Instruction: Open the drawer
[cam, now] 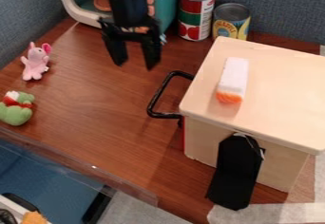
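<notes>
The black bent-metal handle (158,93) of the drawer (184,137) lies below and slightly right of the fingertips (134,66) in the view, on the side of the pale wooden box (285,90) facing them. The black two-finger gripper has its fingers spread, with nothing between them. Lowered from here, they would probably come down beside the handle and miss its bar. If one finger landed on top of the bar, it could jam; a sideways pull might drag the light-looking box along, or shake off the white block with an orange end (233,79), farther right of the fingers on the lid. The handle points out from the box toward the view's left, likely the opening direction; its long axis slants from upper right to lower left, along the drawer front. Beyond the fingers, up and right, stand two printed metal cans (196,16).
</notes>
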`<state>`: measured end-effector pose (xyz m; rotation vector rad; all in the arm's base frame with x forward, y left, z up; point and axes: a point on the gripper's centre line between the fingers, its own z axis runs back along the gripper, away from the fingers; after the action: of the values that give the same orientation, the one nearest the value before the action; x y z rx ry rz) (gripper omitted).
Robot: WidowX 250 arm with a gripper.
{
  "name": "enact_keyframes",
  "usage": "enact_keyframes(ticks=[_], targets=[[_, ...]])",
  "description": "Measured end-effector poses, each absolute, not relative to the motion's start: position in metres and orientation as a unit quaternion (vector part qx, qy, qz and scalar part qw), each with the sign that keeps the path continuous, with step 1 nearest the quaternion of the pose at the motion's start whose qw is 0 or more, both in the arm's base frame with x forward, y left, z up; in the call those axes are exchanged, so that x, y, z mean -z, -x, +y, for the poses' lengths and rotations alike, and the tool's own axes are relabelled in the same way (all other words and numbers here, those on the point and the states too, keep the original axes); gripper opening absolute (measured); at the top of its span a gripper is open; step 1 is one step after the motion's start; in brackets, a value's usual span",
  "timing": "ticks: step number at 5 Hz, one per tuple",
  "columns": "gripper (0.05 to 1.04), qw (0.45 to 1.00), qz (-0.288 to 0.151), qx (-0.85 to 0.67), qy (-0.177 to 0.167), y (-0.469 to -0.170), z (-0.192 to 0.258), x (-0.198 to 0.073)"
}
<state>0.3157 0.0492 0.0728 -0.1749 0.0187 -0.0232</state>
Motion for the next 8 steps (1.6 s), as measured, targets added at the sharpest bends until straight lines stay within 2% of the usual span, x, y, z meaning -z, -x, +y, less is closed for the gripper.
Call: enact_keyframes(ticks=[1,2,3,4,5,6,7,8], targets=[[1.000,0.996,0.027,0.004,0.088,-0.315,0.030,-0.052],[0.945,0.996,0.047,0.010,0.081,-0.317,0.010,-0.035],[0.729,0.994,0.074,0.015,0.076,-0.316,0.010,-0.019],[0.419,0.994,0.075,-0.004,0.079,-0.320,0.023,-0.017],[0.193,0.994,0.068,-0.025,0.087,-0.320,0.043,-0.019],[0.137,0.993,0.054,-0.054,0.088,-0.320,0.078,-0.024],[0.136,0.993,0.037,-0.080,0.074,-0.320,0.110,-0.029],[0.136,0.994,0.029,-0.083,0.064,-0.326,0.124,-0.030]])
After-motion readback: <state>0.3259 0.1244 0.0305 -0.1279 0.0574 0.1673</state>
